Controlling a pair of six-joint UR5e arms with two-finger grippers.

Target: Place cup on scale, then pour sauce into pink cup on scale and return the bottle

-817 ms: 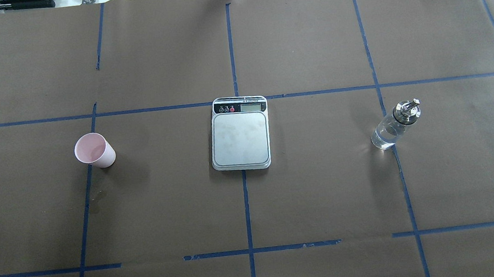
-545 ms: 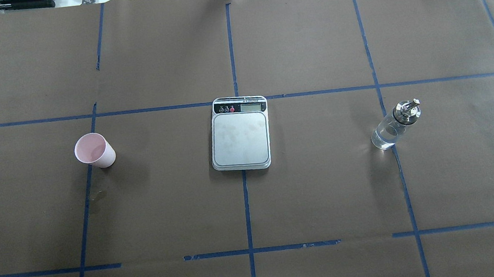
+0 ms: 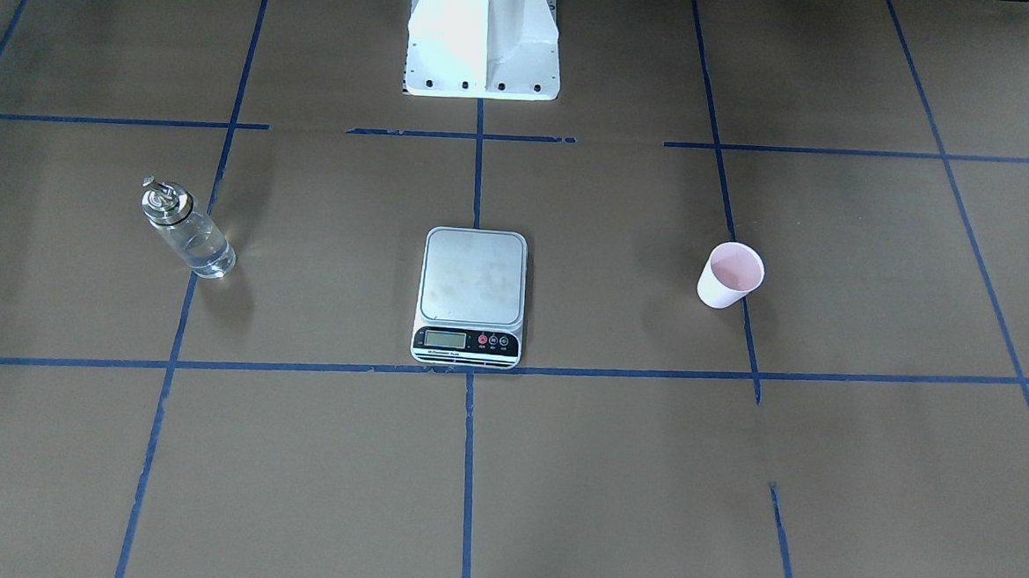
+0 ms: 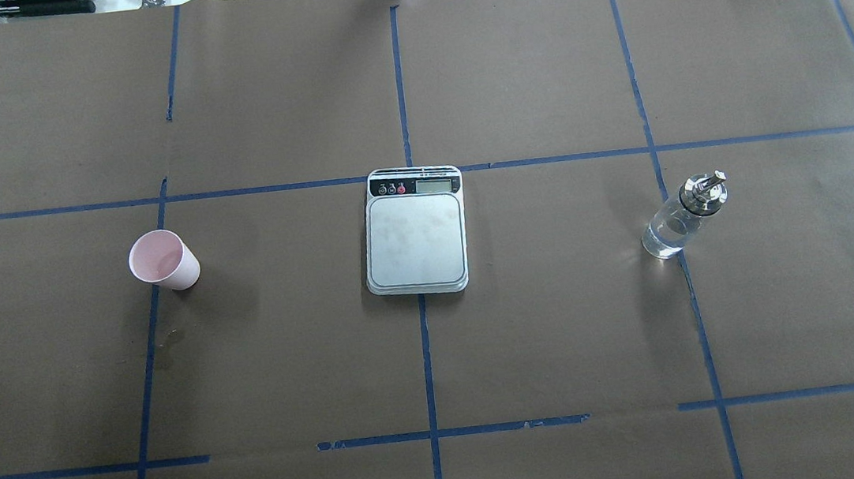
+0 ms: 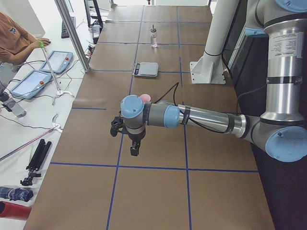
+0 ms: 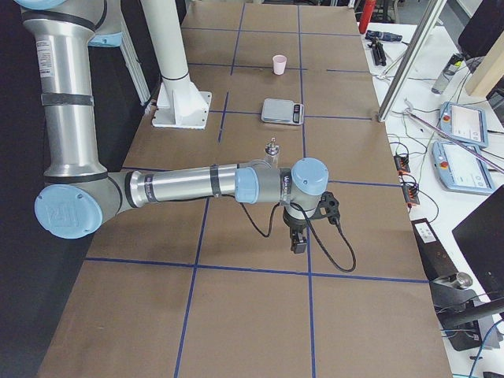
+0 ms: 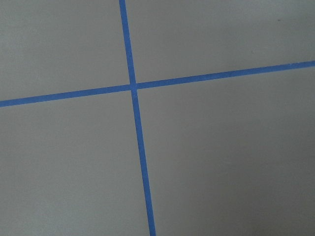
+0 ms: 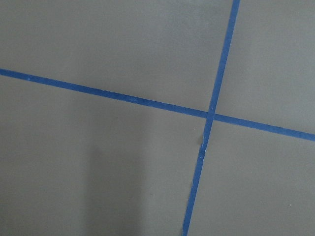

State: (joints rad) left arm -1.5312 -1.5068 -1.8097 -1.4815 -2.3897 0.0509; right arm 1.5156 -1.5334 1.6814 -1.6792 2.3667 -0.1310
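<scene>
The pale pink cup (image 4: 163,261) stands upright on the brown table, left of the scale (image 4: 415,239), whose steel platform is bare. The clear glass bottle (image 4: 682,216) with its silver pourer cap stands upright to the scale's right. All three also show in the front-facing view: cup (image 3: 730,276), scale (image 3: 472,287), bottle (image 3: 184,232). My left gripper (image 5: 135,148) shows only in the exterior left view, hanging over the table well short of the cup. My right gripper (image 6: 298,242) shows only in the exterior right view, well short of the bottle (image 6: 272,150). I cannot tell whether either is open or shut.
Blue tape lines (image 4: 427,366) cross the brown paper. The white robot base (image 3: 484,36) stands at the table's near edge. A metal post (image 5: 72,33), tablets (image 5: 31,82) and an operator (image 5: 14,40) are beside the table.
</scene>
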